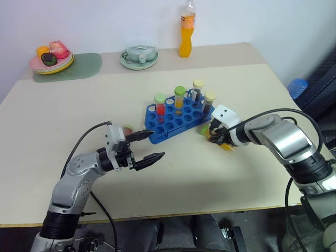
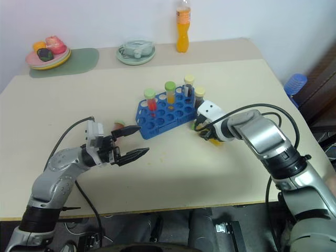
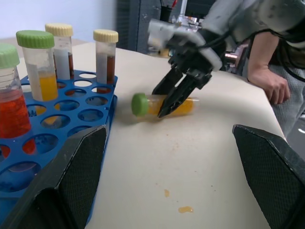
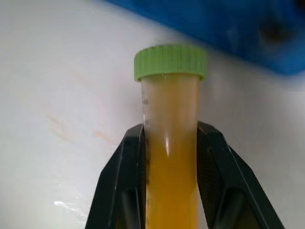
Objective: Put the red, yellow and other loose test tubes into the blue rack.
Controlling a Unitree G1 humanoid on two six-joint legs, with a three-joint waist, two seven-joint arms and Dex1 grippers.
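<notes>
The right gripper is clamped on the yellow tube with a green cap, which lies on the table just beside the blue rack; the step in hand is the pickup. Next it must lift the tube, turn it upright and lower it into a free hole. The left gripper hovers with fingers wide apart near what seems another loose tube.

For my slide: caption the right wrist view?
Right hand shut on a green-capped yellow tube lying beside the blue rack.

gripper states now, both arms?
Left gripper: open, holding nothing.
Right gripper: shut on the green-capped yellow tube, beside the blue rack.
</notes>
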